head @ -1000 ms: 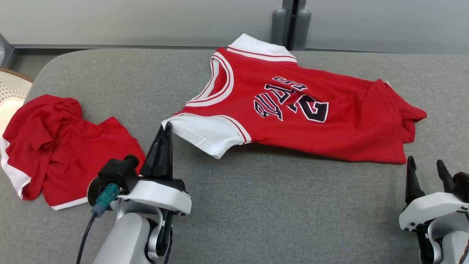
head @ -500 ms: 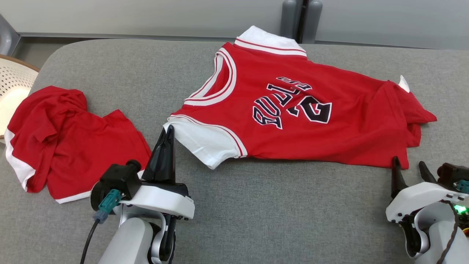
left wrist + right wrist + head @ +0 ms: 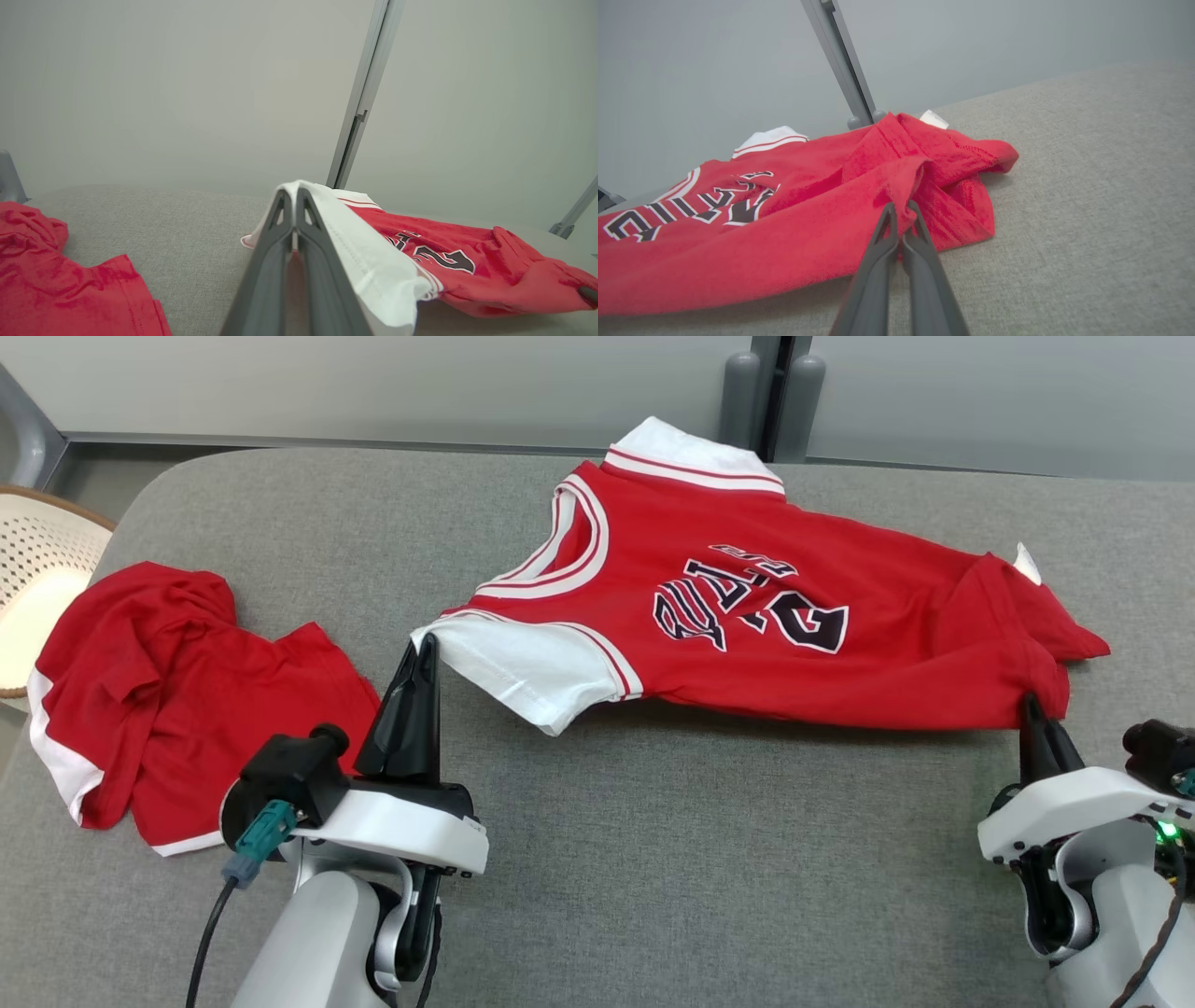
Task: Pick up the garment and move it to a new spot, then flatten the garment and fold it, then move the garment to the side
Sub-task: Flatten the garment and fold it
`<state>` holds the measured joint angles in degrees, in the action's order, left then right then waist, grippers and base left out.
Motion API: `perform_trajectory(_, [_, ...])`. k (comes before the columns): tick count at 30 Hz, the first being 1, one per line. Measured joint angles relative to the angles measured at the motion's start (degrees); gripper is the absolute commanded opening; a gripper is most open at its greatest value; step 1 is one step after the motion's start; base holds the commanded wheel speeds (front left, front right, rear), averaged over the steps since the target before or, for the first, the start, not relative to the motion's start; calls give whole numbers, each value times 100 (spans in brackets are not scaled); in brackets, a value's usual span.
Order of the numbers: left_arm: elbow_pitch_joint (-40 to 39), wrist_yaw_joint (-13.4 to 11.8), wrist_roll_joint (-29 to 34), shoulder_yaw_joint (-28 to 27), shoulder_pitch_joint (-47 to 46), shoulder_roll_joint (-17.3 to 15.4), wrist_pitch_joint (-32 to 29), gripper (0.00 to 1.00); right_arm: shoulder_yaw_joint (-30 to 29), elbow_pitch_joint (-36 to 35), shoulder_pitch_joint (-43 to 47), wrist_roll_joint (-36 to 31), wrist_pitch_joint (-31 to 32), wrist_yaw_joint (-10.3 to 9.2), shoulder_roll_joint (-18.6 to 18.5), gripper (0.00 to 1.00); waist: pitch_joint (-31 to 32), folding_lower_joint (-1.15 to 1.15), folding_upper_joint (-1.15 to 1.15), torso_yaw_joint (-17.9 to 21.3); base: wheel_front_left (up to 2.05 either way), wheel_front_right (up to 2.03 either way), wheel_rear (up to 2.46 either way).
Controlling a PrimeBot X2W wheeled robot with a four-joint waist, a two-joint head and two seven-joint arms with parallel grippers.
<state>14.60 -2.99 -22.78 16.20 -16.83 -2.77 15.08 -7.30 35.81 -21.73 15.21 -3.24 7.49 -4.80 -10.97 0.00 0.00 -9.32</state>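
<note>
We have the jersey strung lengthwise between both jaws: left gripper clamped on its sleeve, right gripper on its hem.

The left gripper has two long dark fingers that taper to points, each with a small triangular slot near its tip. They are set in a rounded white housing on a pale grey forearm. On the housing's left is a black knob-like block with a teal plug and a black cable. The right gripper looks alike, with a white shell, a black knob and a green light.
</note>
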Motion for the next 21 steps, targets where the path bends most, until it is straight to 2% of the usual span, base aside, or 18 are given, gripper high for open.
perform_trajectory(5, [-167,101,-192,-171,-36,-2,0,0,332,-744,-1,760,-143,0,-112,0,200,0,0,82,0,0,0])
perform_trajectory(7, [-314,176,-554,-214,-93,0,0,0,412,-1177,-11,1084,-165,0,-253,0,297,0,0,126,0,0,0])
perform_trajectory(10, [-557,245,-635,-204,-309,1,0,0,486,-1838,-128,1504,-96,0,-437,0,459,0,0,188,0,0,0])
perform_trajectory(13, [-823,246,-1062,-220,-524,-2,-2,0,456,-2385,-277,1673,81,0,-601,0,642,0,0,255,0,0,0])
perform_trajectory(17, [-1268,170,-1412,-312,-982,1,-213,0,109,-2832,-597,1859,510,0,-534,0,886,0,0,347,0,0,0])
perform_trajectory(21, [-1680,5,-1766,-457,-1326,-1,-457,0,-289,-3160,-939,1779,1056,1,-303,0,1105,0,0,445,0,0,0])
